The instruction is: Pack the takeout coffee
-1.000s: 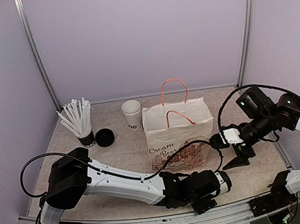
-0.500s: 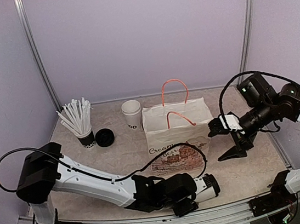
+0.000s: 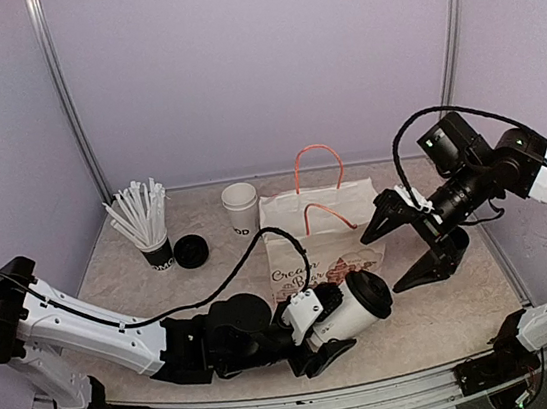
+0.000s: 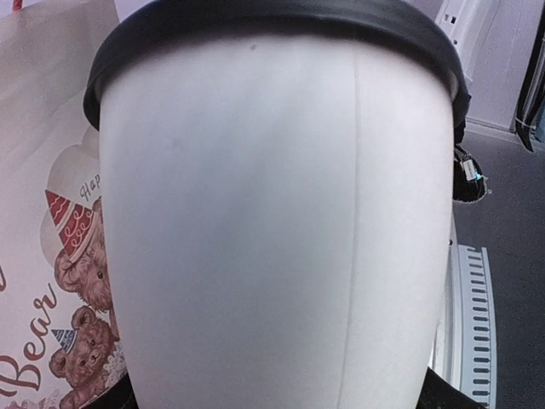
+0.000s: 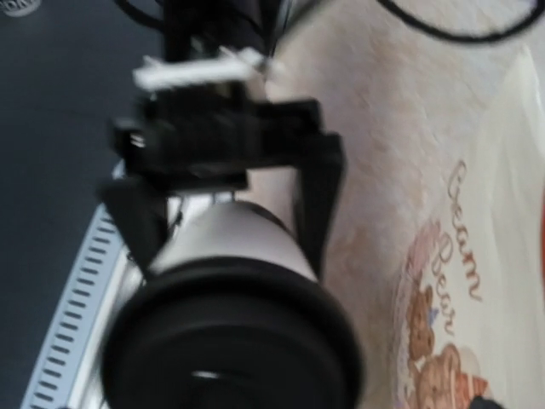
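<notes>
My left gripper (image 3: 330,330) is shut on a white paper cup (image 3: 346,312) with a black lid (image 3: 370,292). It holds the cup tilted above the table's front, lid towards the right. That cup (image 4: 272,221) fills the left wrist view. The right wrist view shows its lid (image 5: 230,341) end-on, between the left gripper's fingers (image 5: 317,198). My right gripper (image 3: 382,265) is open, wide apart, just right of the lid and not touching it. A second white cup (image 3: 241,209) stands open at the back, with a loose black lid (image 3: 191,251) beside it.
A printed paper bag (image 3: 323,233) with orange handles stands upright in the middle, behind the held cup. A black-based cup of white straws (image 3: 147,226) stands at the back left. Metal posts and purple walls close in the back and sides.
My left arm has pulled back to the left and raised the lidded cup, tilting it up. My right gripper has risen, turned towards the cup and spread its fingers wider.
</notes>
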### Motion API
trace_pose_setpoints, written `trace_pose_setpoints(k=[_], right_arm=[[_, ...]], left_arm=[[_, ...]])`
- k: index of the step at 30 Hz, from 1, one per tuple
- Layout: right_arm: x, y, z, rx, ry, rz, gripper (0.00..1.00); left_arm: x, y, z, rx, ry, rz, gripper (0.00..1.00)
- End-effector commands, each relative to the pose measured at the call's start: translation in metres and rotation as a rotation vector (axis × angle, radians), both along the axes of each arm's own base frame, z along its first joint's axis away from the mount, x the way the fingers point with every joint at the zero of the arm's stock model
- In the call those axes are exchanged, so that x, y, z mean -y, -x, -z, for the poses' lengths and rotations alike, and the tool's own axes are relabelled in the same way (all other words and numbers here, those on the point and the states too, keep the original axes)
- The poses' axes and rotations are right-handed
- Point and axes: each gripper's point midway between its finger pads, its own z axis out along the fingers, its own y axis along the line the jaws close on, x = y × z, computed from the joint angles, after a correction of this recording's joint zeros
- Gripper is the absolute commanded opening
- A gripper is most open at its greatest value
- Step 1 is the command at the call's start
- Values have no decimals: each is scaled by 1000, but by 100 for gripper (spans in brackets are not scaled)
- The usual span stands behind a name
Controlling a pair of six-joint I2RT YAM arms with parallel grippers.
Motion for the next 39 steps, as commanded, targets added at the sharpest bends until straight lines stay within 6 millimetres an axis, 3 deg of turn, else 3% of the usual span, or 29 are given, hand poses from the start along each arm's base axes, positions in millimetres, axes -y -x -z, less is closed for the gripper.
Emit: trace_pose_setpoints(k=[1, 12, 26, 36, 39], right_arm=[[-2, 15, -8, -41, -17, -61, 99], [-9, 7, 10, -28, 26, -18, 96], [-10, 23, 18, -53, 55, -82, 92], [-10, 20, 28, -60, 77, -70, 85], [-10, 20, 27, -58, 78, -66, 78]], left_arm=[[2, -3, -27, -16, 124, -1, 74], [4, 3, -36, -20, 162, 37, 74], [11, 1, -38, -25, 177, 35, 74], [15, -2, -46, -24, 195, 27, 75], [14, -5, -45, -24, 190, 9, 77]])
